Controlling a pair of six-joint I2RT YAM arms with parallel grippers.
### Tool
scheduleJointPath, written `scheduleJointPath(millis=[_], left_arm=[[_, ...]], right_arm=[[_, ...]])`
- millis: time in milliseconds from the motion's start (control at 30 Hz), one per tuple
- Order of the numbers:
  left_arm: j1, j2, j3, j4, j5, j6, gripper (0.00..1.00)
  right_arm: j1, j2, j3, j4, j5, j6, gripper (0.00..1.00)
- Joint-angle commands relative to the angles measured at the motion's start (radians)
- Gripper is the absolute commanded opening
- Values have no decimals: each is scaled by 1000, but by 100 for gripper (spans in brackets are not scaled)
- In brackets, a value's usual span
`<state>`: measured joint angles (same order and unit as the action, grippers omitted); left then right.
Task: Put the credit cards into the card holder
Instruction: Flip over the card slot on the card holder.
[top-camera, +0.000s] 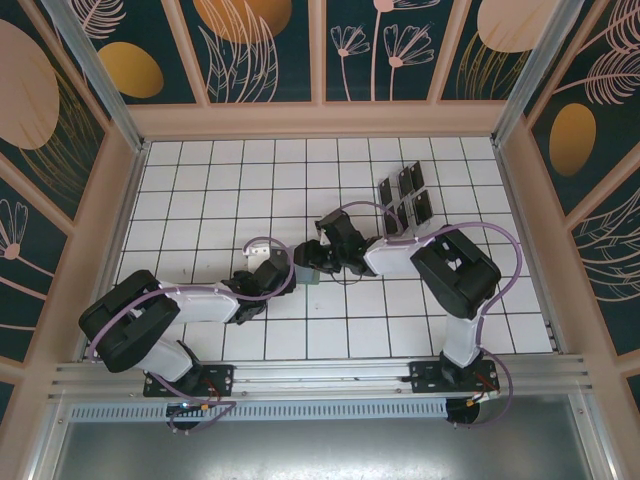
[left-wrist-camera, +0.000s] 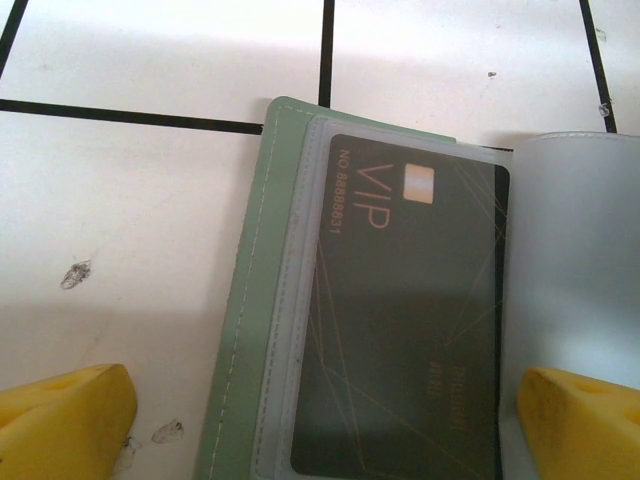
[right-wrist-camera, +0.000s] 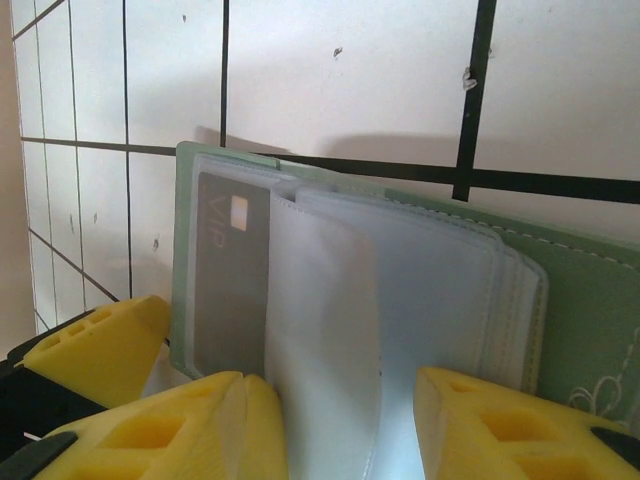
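The card holder (left-wrist-camera: 250, 330) lies open on the table (left-wrist-camera: 130, 220), near the middle of the top view. One black card (left-wrist-camera: 400, 330) sits already in its left pocket. The left end effector (left-wrist-camera: 320, 430) is released, with its fingers wide on both sides of this page, probably to steady it. The right end effector (right-wrist-camera: 345, 425) is part open at the clear sleeves (right-wrist-camera: 400, 290) and holds them up, so that a pocket is free. More cards (top-camera: 405, 195) wait at the upper right.

card holder (left-wrist-camera: 250, 330): open, flat | credit card (left-wrist-camera: 400, 320): black, sleeved inside
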<state>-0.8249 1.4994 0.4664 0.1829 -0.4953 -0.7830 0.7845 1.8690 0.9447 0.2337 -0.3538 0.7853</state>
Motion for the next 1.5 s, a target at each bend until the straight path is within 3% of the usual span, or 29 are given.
scheduleJointPath(millis=[0, 333, 500, 767, 1167, 1300, 1467], left_arm=[[4, 32, -35, -53, 4, -12, 98], [4, 7, -48, -37, 12, -8, 99], [5, -137, -53, -76, 3, -16, 99], [5, -450, -30, -221, -104, -59, 99], [5, -583, -26, -292, -138, -69, 99], [5, -589, -27, -291, -129, -64, 99], [4, -557, -8, -274, -98, -39, 98]], right_arm=[[5, 27, 39, -39, -20, -32, 48], [21, 42, 84, -64, -24, -32, 48], [31, 25, 107, -86, -16, -24, 47], [69, 64, 223, -160, 12, -22, 47], [98, 247, 400, -159, 20, -1, 47], [98, 216, 428, -174, -5, -37, 47], [68, 65, 387, -186, -12, -86, 47]])
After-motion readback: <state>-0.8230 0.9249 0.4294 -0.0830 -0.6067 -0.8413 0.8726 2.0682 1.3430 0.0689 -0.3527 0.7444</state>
